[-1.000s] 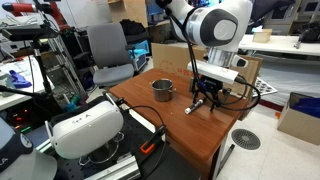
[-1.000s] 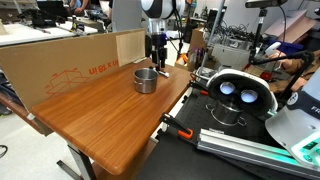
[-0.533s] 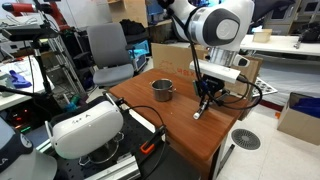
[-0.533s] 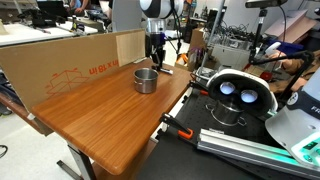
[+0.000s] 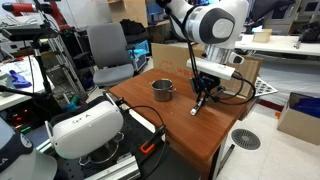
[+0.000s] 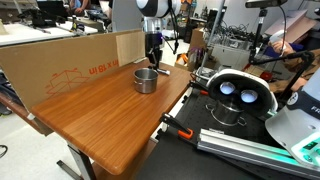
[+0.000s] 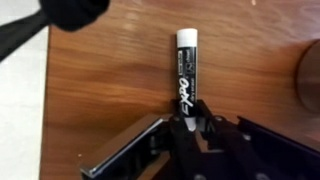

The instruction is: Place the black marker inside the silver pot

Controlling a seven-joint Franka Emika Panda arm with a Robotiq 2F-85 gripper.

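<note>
Status: grasp made, transfer not yet done.

Hand: the hand [image 7: 190, 121] is clenched on one end of the black marker [image 7: 187, 70]. In the wrist view the fingers sit tight against both sides of the barrel, with no gap visible.

Marker: it projects straight out ahead of the fingers, with its white end farthest from the hand. In an exterior view it hangs below the hand at a slant, low over the tabletop [image 5: 150, 115]. Whether the free end touches the wood cannot be told from these views.

Pot: the silver pot [image 5: 162, 90] stands upright on the tabletop, off to one side of the hand and clearly apart from it. In the wrist view only its rim shows at the right edge, level with the marker's far end. Nothing can be seen inside it.

Done: marker located and gripped.

Outstanding, in my judgement:
- Lift the marker clear.
- Carry it sideways until it is over the pot's opening.
- Lower it and release.

Risk noted: the marker is held by its end, so the long free part may swing or catch the rim on entry.
</note>
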